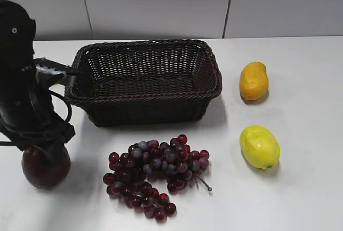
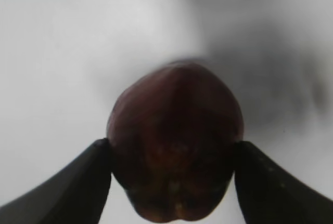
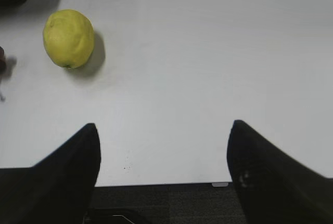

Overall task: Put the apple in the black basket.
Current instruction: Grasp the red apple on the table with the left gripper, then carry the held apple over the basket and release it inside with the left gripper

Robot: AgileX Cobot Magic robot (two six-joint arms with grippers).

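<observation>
My left gripper (image 2: 174, 154) is down over the apple (image 1: 45, 165) at the near left of the table, and in the left wrist view its two dark fingers (image 2: 78, 182) press against the apple's flanks, one on each side, so I judge the fruit is clamped, though I cannot tell from these pictures whether it rests on the white table (image 1: 300, 199) or has just cleared it. The apple sits between my fingers with its tapered body pointing away from the wrist camera. What the next move turns on is where the black basket (image 1: 146, 81) lies from here: it is farther back and to the right of the apple, its left rim near my arm and its long axis running left to right across the table. So I judge the carry must go up first, to clear the braided rim, then away and rightward over the open hollow before I let go. The bunch of grapes (image 1: 155, 174) lies just to the right of the apple on the near side, not on that path. My right gripper (image 3: 164, 151) hangs spread wide and empty over bare table on the right, with the lemon (image 3: 68, 38) ahead of it; it is well apart from the apple, so the left arm is plainly the nearer one for this job.
</observation>
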